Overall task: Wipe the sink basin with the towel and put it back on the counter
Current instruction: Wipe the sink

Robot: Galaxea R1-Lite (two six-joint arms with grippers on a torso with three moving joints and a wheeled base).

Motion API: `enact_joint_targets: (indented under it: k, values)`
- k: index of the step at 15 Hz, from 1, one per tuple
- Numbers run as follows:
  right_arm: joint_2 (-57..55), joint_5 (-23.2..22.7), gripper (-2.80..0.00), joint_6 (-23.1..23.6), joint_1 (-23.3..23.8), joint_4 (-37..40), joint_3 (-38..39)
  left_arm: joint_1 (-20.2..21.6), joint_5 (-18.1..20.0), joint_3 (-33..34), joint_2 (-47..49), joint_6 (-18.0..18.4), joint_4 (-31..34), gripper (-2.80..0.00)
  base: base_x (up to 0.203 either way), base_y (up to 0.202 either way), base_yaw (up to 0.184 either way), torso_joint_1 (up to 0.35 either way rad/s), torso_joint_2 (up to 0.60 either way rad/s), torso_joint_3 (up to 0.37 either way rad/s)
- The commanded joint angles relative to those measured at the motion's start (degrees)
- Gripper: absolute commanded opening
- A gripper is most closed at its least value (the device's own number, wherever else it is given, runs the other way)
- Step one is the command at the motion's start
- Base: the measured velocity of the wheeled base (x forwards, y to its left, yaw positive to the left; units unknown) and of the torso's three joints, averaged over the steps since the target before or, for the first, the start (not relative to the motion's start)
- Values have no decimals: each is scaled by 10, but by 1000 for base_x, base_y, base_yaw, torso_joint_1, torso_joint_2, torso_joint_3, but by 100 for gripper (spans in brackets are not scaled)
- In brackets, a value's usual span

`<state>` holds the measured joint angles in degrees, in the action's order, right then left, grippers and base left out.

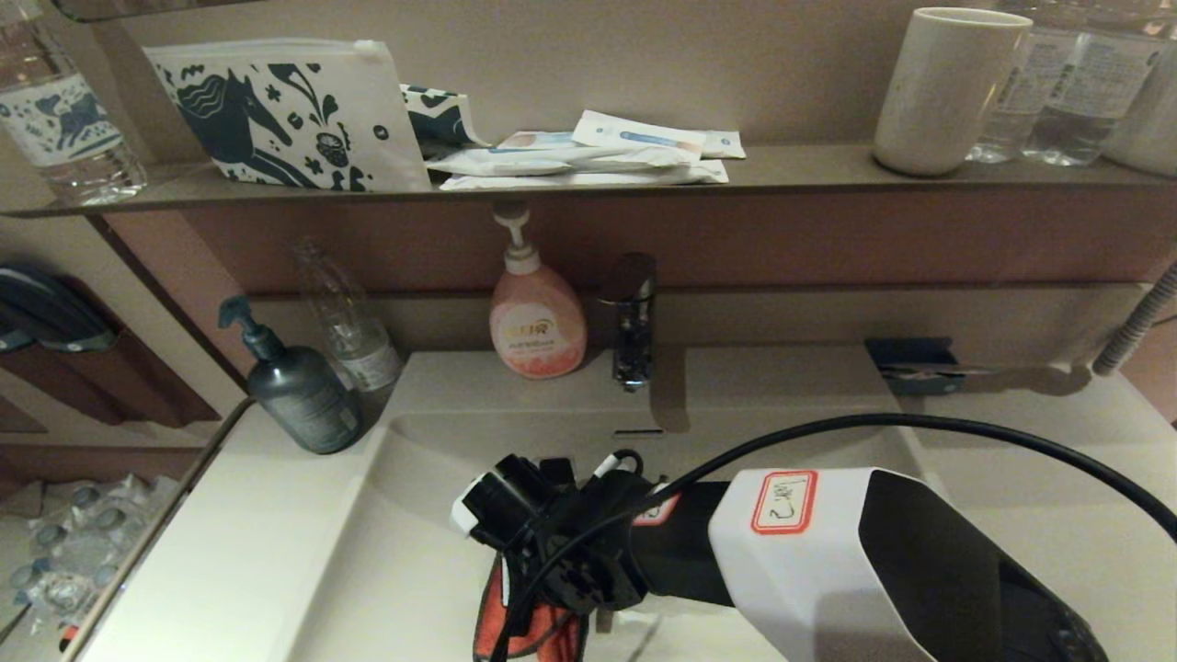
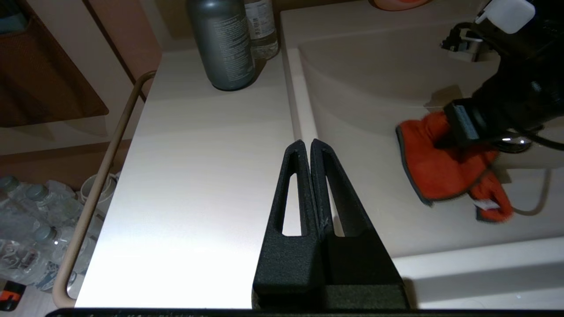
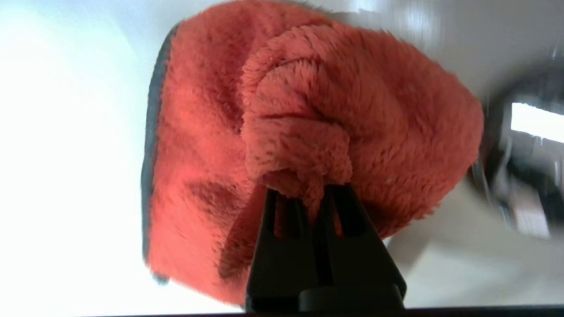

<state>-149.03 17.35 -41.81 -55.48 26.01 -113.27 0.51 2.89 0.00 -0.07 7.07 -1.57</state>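
Note:
The red-orange towel (image 3: 308, 110) with dark grey edging is bunched on the floor of the off-white sink basin (image 2: 374, 79). My right gripper (image 3: 308, 193) is shut on a fold of it, pressing it down beside the chrome drain plug (image 2: 511, 141). In the head view the right wrist covers most of the towel (image 1: 492, 611), which shows only at the basin's (image 1: 414, 515) near side. My left gripper (image 2: 307, 143) is shut on nothing. It hovers over the counter (image 2: 198, 154) at the basin's left rim, out of the head view.
A grey pump bottle (image 1: 299, 386) and a clear bottle (image 1: 354, 331) stand at the counter's back left. Pink soap (image 1: 536, 322) and the faucet (image 1: 633, 317) are behind the basin. A dark blue packet (image 1: 910, 363) lies back right. A rail (image 2: 101, 176) edges the counter's left side.

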Motion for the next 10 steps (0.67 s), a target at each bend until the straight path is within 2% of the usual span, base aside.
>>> enact_joint_targets:
  k: [1, 4, 7, 10]
  values:
    - [-8, 47, -280, -1, -2, -9, 3, 0, 0, 0, 1, 0, 0, -280, 0, 0, 0, 0, 0, 0]
    - [-8, 140, -280, 5, 10, -10, 12, 0, 0, 0, 1, 0, 0, -280, 0, 0, 0, 0, 0, 0]
    - [25, 185, -280, 9, 32, -9, 63, 0, 0, 0, 1, 0, 0, -280, 0, 0, 0, 0, 0, 0]
    - [57, 211, -280, 13, 77, -10, 125, 0, 0, 0, 1, 0, 0, -280, 0, 0, 0, 0, 0, 0]
